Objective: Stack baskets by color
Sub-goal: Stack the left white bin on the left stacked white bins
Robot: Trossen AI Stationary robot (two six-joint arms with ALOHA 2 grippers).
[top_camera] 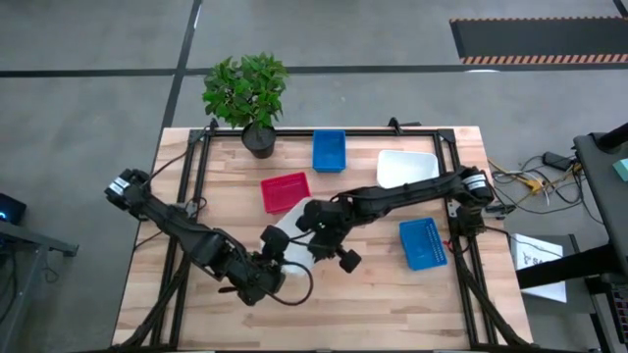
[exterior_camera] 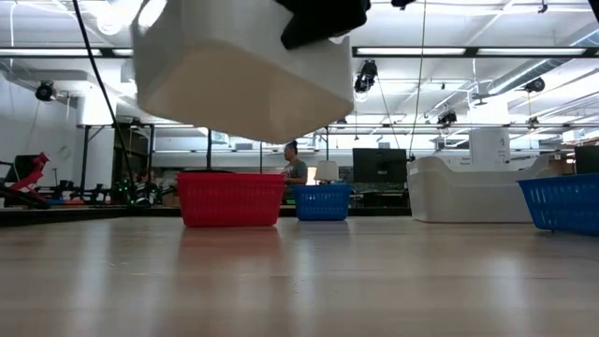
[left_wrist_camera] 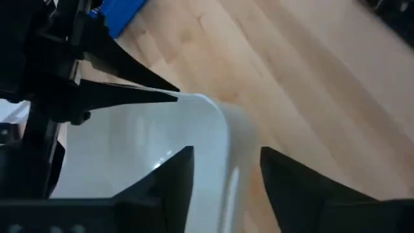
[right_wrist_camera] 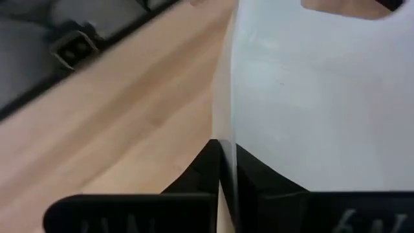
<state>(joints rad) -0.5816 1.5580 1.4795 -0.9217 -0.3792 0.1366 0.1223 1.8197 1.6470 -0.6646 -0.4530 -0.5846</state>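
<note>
A white basket hangs above the table's near middle; in the low view the white basket is well clear of the wood. My right gripper is shut on its rim and reaches it from the table's right. My left gripper comes from the table's left. It is open, with one finger inside and one outside the basket's wall, and a gap shows on either side. A red basket, two blue baskets and another white basket rest on their bottoms on the table. My right gripper pinches the white basket's upper wall at the rim, one finger on the inner side and one on the outer. The fingers slant down onto it from the table's right. The basket hangs lifted clear of the table, slightly tilted.
A potted green plant stands at the far edge, left of the far blue basket. A black frame runs along the table's left, far and right sides. Bare wood lies along the near edge.
</note>
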